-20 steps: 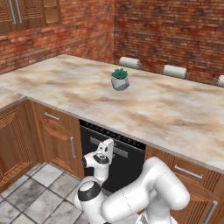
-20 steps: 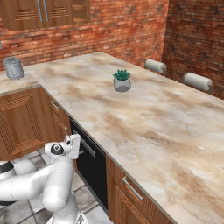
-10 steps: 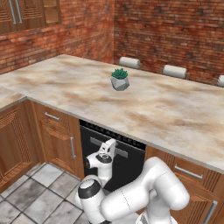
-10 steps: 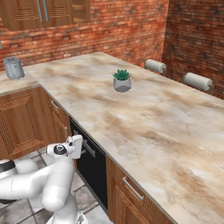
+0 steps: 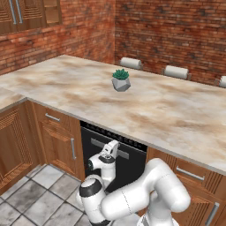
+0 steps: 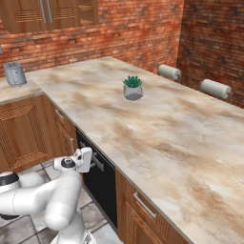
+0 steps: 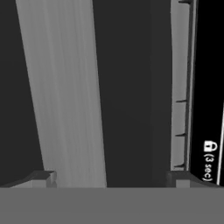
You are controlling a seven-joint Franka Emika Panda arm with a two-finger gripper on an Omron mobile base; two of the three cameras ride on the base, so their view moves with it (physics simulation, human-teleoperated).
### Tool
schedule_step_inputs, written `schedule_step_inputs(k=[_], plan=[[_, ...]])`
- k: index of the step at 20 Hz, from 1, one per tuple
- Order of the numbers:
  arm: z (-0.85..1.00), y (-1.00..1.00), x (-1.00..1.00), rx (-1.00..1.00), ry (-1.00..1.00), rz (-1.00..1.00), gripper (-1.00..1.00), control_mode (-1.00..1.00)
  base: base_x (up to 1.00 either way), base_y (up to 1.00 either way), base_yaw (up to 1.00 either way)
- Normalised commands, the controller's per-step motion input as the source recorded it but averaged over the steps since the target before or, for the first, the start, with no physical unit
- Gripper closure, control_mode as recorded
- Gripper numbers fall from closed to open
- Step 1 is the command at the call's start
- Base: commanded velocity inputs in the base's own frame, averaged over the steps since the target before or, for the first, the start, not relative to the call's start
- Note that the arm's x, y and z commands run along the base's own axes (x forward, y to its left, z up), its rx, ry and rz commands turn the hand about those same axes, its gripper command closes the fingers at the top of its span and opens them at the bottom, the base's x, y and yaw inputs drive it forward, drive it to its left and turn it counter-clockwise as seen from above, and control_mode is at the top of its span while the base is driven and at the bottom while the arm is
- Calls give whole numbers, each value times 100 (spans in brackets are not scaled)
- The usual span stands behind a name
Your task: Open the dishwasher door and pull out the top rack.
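Right at the hand, the two-finger dark gripper (image 7: 111,177) is standing spread wide and holding nothing, its tips sitting either side of the horizontal silver bar handle (image 7: 65,92), which is running lengthways through the hand view between the jaws but not touching either pad as far as I can tell. Just behind it, the flat black rectangular dishwasher door (image 5: 132,170) is sitting closed and flush under the marble-look beige countertop (image 5: 145,110), between brown wooden cabinet doors and drawers; the white arm is reaching in low from the base, with the gripper (image 5: 111,151) pressing up near the handle (image 5: 126,154) in the left base view and the hand (image 6: 86,159) sitting at the door's edge in the right base view. Judging the step: approach for the handle grasp, door not yet opened, top rack hidden behind the shut door, so the task is reading as early. Next move is probably calling for closing the jaws on the bar, then pulling out and down along the hinge arc. Further back, counting: one small green potted plant in a grey faceted pot (image 5: 121,80) on the counter, three white stool backrests (image 5: 130,63) along the counter's far side in the left base view, one grey toaster far left in the right base view.
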Motion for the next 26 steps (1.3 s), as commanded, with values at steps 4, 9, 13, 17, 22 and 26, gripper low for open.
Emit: schedule_step_inputs(k=[4, 9, 13, 17, 22, 26], plan=[[-45, 0, 7, -4, -6, 0, -100, -100, 0, 0, 0], [-54, 0, 1, -3, -2, 0, -100, -100, 0, 0, 0], [-59, 0, 0, -4, -1, 0, -100, -100, 0, 0, 0], [-55, 0, 0, -6, -3, 0, -100, -100, 0, 0, 0], [-44, 0, 5, -10, -11, 0, -100, -100, 0, 0, 0], [-51, 0, 13, -11, -11, 0, -100, -100, 0, 0, 0]])
